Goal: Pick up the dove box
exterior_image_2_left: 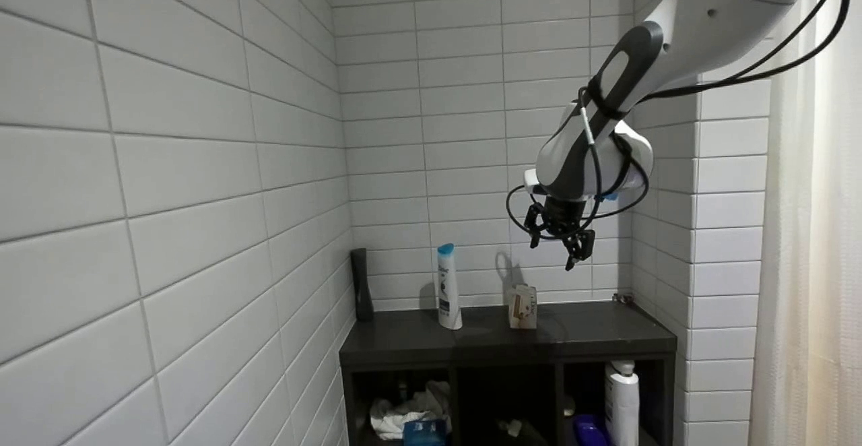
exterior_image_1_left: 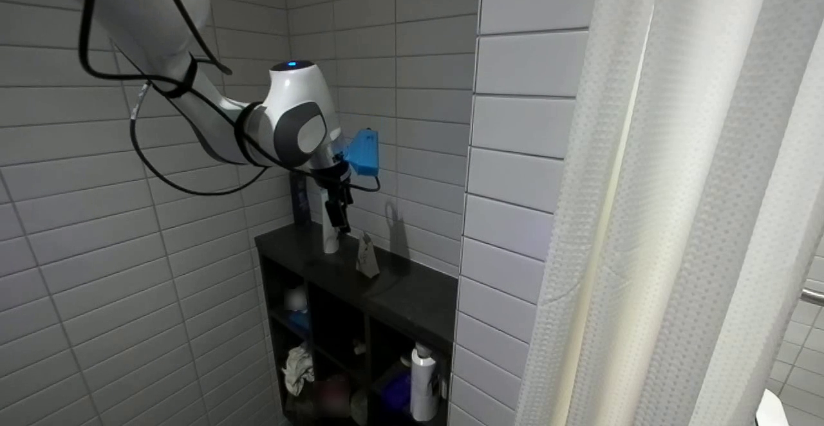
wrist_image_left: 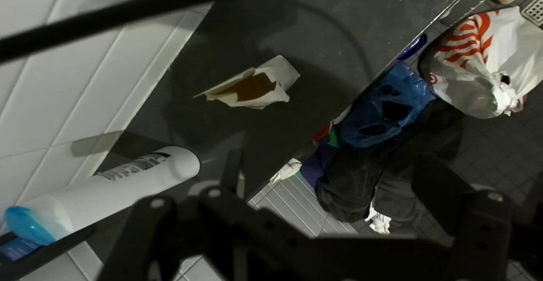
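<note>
The dove box is a small pale carton (exterior_image_1_left: 367,257) standing on the dark shelf top, and it also shows in an exterior view (exterior_image_2_left: 522,307). In the wrist view the box (wrist_image_left: 283,72) has a torn, open top showing brown inside. My gripper (exterior_image_2_left: 552,256) is open and empty, above the shelf, higher than the box and apart from it. In an exterior view the gripper (exterior_image_1_left: 339,215) hangs in front of a white bottle. In the wrist view its two dark fingers (wrist_image_left: 331,166) are wide apart with nothing between them, and the box lies beyond them.
A white shampoo bottle (exterior_image_2_left: 448,291) with a blue cap stands beside the box. A tall dark bottle (exterior_image_2_left: 362,284) stands near the corner. Tiled walls (exterior_image_1_left: 425,207) border the dark shelf unit (exterior_image_1_left: 418,300). A white bottle (exterior_image_1_left: 423,384) stands below. A curtain (exterior_image_1_left: 676,156) hangs nearby.
</note>
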